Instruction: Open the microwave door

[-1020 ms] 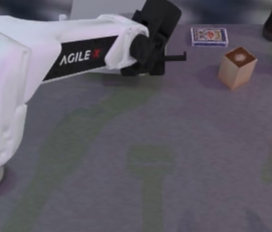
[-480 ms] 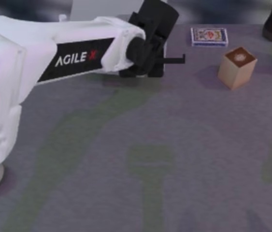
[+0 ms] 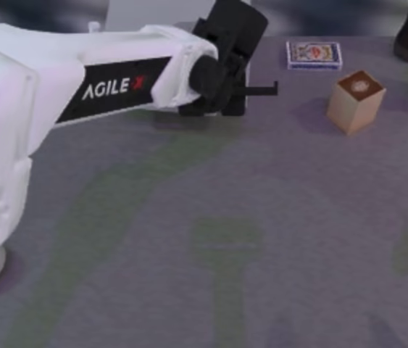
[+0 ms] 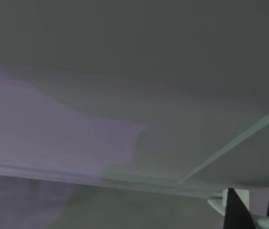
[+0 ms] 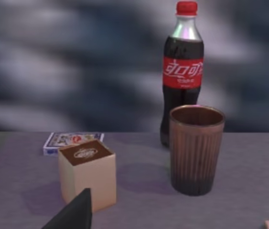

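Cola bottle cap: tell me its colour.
Red. The cap on the cola bottle shows best in the right wrist view, above the red label.

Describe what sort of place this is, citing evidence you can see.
Probably a rendered tabletop test scene: a grey table holding household props, namely a cola bottle, a brown cup, a tan box and a card pack.

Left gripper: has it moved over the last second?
Yes. In the top view the left gripper has edged slightly leftward, away from the card deck, toward the microwave.
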Motion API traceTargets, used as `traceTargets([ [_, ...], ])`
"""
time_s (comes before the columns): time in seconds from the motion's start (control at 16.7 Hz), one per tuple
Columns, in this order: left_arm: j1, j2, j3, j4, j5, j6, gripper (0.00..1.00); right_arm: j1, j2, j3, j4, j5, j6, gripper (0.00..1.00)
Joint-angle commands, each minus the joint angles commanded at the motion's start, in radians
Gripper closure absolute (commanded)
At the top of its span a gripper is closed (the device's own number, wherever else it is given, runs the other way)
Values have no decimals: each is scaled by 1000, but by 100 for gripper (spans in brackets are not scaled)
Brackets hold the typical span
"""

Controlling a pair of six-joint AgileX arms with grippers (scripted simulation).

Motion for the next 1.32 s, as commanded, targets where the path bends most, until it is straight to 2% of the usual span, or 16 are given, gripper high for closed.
traceTargets([
  [0.66,0,0,0,0,0,0,100,0,0,0,0,0,0,0],
  [1.14,8,-54,-92,58,45,65,100,0,0,0,0,0,0,0],
  [1.32,9,-55,-94,60,47,66,100,0,0,0,0,0,0,0],
])
